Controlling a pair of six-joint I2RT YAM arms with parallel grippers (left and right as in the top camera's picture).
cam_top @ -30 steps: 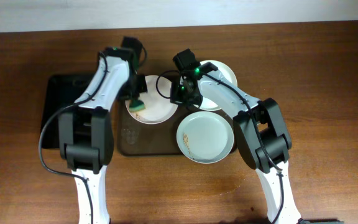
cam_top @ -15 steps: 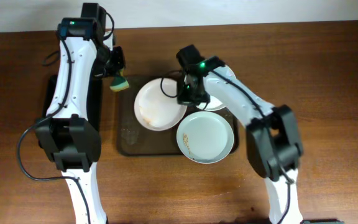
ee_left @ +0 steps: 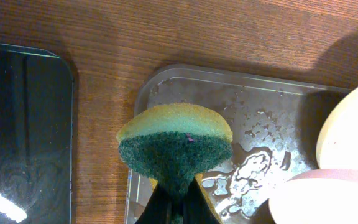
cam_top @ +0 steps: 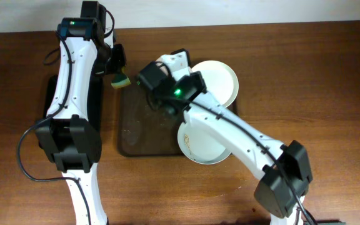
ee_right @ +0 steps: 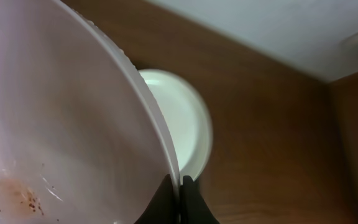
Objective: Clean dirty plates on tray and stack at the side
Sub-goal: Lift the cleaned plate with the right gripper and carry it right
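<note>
Up comes the plate point(ee_right: 61, 124) off the tray point(cam_top: 136, 134), tilted in the air, right gripper point(ee_right: 180, 186) pinching its rim, while the left gripper point(ee_left: 176, 202) sits over the tray's far-left corner, clamped on the sponge point(ee_left: 176, 140). Early days, I'd judge: the streaked plate point(cam_top: 195, 149) at the tray's near-right corner waits, no stack yet. Right wrist catches reddish specks on the lifted plate (overhead misses them); only overhead shows the streaked one.

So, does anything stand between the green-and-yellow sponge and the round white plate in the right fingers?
Nothing visible does: the green-and-yellow sponge, over a corner of the brown rectangular tray, has only wet tray floor before the round white plate.
</note>
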